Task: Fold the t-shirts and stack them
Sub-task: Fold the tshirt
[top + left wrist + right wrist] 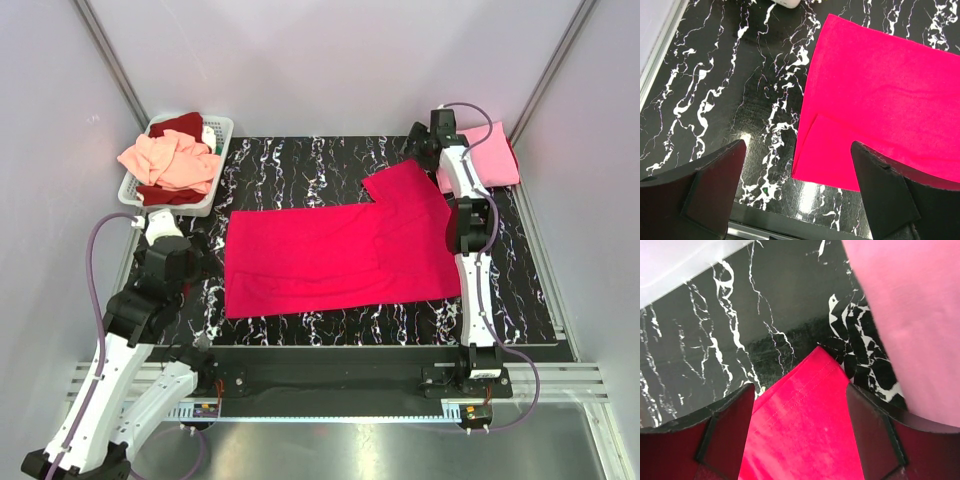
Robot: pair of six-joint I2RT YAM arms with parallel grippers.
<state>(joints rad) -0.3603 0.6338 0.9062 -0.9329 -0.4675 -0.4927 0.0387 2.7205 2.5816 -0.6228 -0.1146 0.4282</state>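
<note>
Crimson t-shirt flat — seemingly unlabelled, pink t-shirt beside

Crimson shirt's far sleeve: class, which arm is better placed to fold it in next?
Probably the right. Its open tool hovers directly over the crimson shirt sleeve tip, beside the pink shirt. The left tool sits at the opposite hem corner.

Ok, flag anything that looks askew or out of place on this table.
The peach shirt spills over the white basket rim instead of lying inside. The red shirt lies mostly flat, but one sleeve juts out at the far right corner. The pink shirt sits folded at the table's far right.
</note>
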